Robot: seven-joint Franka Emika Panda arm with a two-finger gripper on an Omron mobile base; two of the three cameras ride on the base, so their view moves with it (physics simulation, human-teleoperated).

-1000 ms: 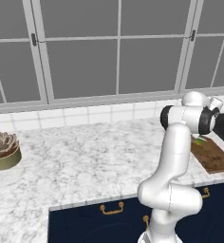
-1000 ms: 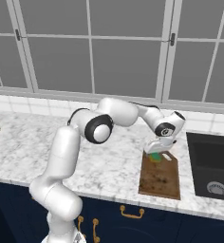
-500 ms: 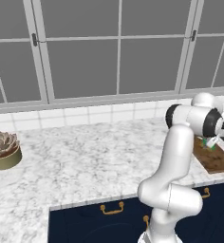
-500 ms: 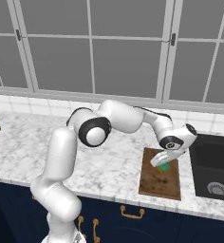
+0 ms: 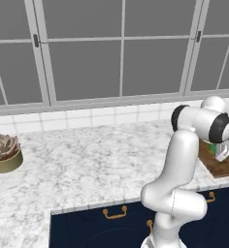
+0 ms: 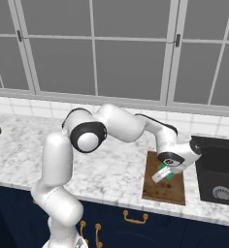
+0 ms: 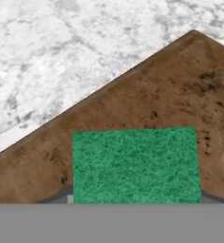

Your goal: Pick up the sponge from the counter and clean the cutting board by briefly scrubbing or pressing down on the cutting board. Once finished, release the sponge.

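The dark brown cutting board (image 6: 164, 190) lies on the white marble counter (image 6: 111, 169), right of the arm's base. My gripper (image 6: 161, 175) hangs low over the board's middle, shut on the green-topped sponge (image 6: 169, 176). In the hand view the sponge (image 7: 135, 163) spans the gap between my fingers, with the cutting board (image 7: 180, 85) close beneath it and the counter (image 7: 61, 52) beyond the board's edge. From the left base view the gripper (image 5: 222, 154) holds the sponge (image 5: 212, 147) over the cutting board (image 5: 218, 165). Whether the sponge touches the wood I cannot tell.
A black sink (image 6: 218, 162) sits right beside the board. A potted succulent (image 5: 4, 152) stands far left on the counter. The tiled wall and windows run along the back. The counter's front edge lies just beyond the board's near side.
The gripper, still holding the sponge, has swung from the board's far end toward its middle and come down closer to the wood.
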